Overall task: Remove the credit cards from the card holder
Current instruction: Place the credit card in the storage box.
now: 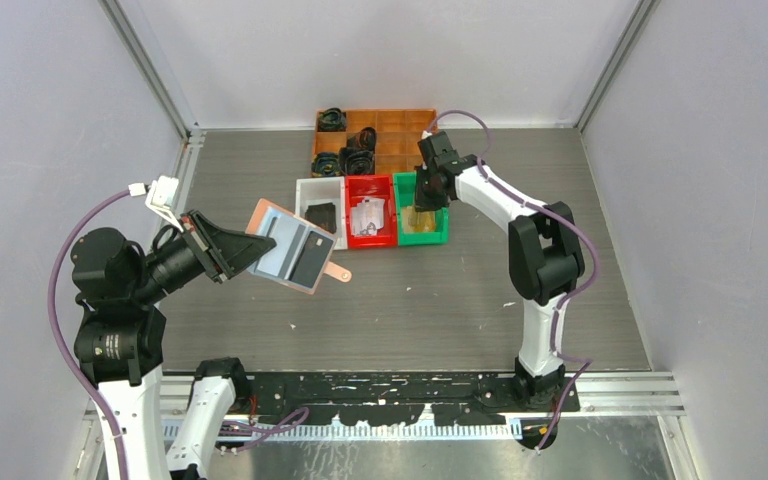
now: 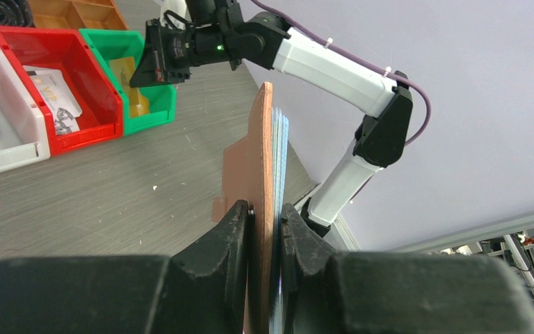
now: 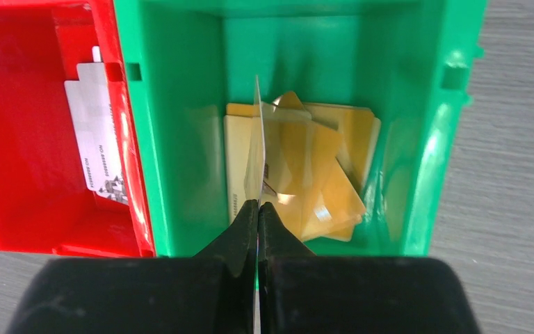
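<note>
Tan card holder (image 2: 263, 181) pinched in left fingers (image 2: 233, 229); right fingers (image 3: 258, 223) clamp a yellow card (image 3: 254, 149) over green bin (image 3: 174, 139).

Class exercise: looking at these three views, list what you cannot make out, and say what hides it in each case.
- Card pinched in the right gripper: right wrist view shows it edge-on, face unreadable.
- Card holder pocket face: edge-on in the left wrist view.
- Print on cards in the red bin: too small in the top view.
</note>
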### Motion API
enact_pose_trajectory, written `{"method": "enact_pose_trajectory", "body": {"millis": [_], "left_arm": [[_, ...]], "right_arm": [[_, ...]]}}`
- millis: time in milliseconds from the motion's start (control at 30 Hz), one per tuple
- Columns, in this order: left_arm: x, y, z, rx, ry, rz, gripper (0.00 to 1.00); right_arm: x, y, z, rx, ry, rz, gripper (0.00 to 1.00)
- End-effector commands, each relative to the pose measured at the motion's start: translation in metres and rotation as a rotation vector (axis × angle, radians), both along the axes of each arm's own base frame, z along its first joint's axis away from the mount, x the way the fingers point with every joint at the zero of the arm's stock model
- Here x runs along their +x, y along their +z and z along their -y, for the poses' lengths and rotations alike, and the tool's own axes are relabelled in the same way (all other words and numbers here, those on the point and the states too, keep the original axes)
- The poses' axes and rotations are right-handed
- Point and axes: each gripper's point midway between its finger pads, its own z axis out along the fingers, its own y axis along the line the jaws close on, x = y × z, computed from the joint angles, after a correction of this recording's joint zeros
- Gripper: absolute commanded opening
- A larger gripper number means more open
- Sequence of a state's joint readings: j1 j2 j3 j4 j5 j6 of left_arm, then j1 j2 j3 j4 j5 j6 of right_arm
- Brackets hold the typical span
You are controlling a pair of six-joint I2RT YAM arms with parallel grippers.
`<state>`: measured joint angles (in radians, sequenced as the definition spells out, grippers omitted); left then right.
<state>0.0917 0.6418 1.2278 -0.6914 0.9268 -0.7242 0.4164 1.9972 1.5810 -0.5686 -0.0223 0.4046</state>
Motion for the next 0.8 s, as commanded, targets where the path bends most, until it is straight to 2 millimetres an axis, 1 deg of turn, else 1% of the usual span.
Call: {"method": "enact_pose_trajectory", "body": {"millis": [0,33,67,100,167,267,333,367,433,500,600,633,700,767], "left_arm": [[-0.005,0.018,0.002,0.011,-0.021,0.074,0.0],[-0.004,0.017,0.002,0.011,-0.021,0.074,0.0],[-0.004,0.017,0.002,0.011,-0.02,0.074,0.0],[-0.002,0.016,0.001,0.009,-0.017,0.071,0.0],[0.001,0.016,0.002,0.001,-0.02,0.068,0.0],[0.003,0.017,0.002,-0.004,-0.023,0.062,0.0],[0.001,0.017,0.002,-0.003,-0.024,0.068,0.0],[0.001,0.016,0.002,-0.003,-0.025,0.067,0.0],[-0.002,0.016,0.003,-0.002,-0.029,0.072,0.0],[-0.003,0.016,0.003,-0.001,-0.029,0.073,0.0],[-0.002,0.016,0.003,0.0,-0.032,0.075,0.0],[-0.002,0.016,0.003,0.0,-0.034,0.073,0.0],[-0.002,0.014,0.004,0.002,-0.044,0.07,0.0],[-0.004,0.012,0.006,0.002,-0.069,0.064,0.0]], "right_arm": [[0.021,0.027,-0.014,0.061,0.041,0.065,0.02],[0.019,0.029,-0.014,0.064,0.044,0.065,0.06],[0.018,0.029,-0.013,0.066,0.036,0.074,0.13],[0.018,0.035,-0.01,0.065,0.023,0.096,0.15],[0.018,0.039,-0.006,0.057,0.005,0.119,0.17],[0.016,0.047,0.0,0.042,-0.018,0.13,0.3],[0.015,0.054,0.008,0.016,-0.049,0.154,0.4],[0.015,0.059,0.011,0.01,-0.061,0.169,0.44],[0.013,0.076,0.015,0.006,-0.08,0.208,0.52],[0.01,0.104,0.018,0.008,-0.092,0.271,0.57],[-0.001,0.157,0.01,0.076,-0.063,0.369,0.63],[-0.011,0.183,0.004,0.129,-0.029,0.413,0.65],[-0.036,0.223,-0.017,0.271,0.1,0.465,0.73],[-0.072,0.266,-0.047,0.467,0.312,0.521,0.78]]}}
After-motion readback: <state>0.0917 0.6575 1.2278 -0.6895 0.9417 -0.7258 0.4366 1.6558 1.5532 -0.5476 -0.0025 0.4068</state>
